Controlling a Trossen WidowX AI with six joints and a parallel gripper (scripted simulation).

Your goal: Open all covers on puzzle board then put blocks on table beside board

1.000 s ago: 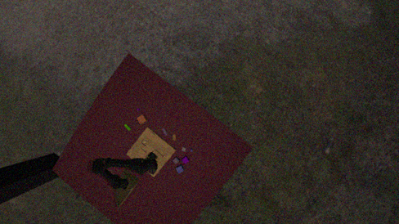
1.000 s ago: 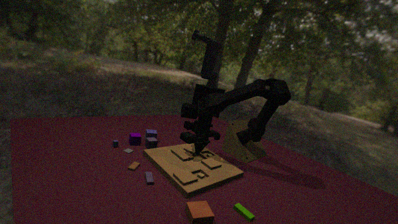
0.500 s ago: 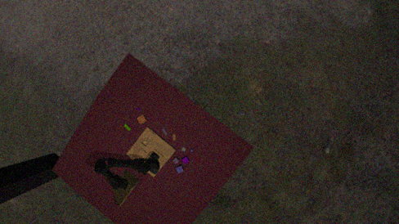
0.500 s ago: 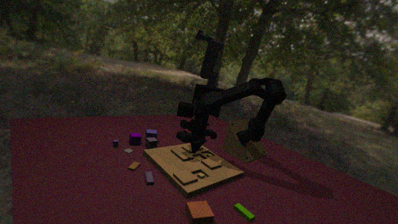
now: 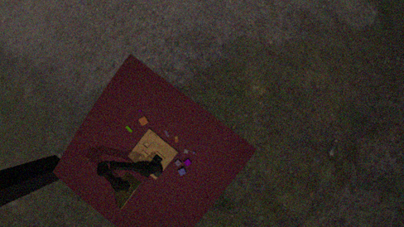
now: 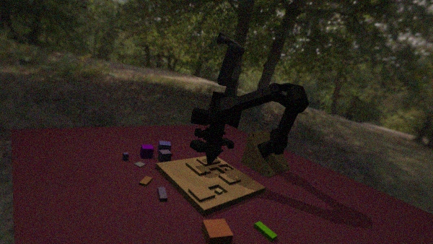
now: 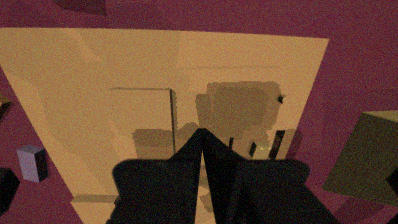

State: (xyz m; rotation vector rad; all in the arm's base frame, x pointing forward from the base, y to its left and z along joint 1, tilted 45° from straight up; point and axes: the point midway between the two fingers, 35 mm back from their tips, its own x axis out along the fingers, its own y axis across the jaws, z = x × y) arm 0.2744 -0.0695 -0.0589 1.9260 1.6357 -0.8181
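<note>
The wooden puzzle board lies on the red table. Flat wooden covers show on it: a front one beside a dark-edged well, one at right and one at the far left. A smaller well lies near the board's far right side. My gripper is shut and empty, pointing down low over the far part of the board. Its fingers hide the board beneath; whether they touch it cannot be told. The dimness hides what the wells hold.
Left of the board are a purple cube, two grey-blue blocks, a small blue cube, a flat grey piece, an orange piece and a grey bar. An orange block and green bar lie in front.
</note>
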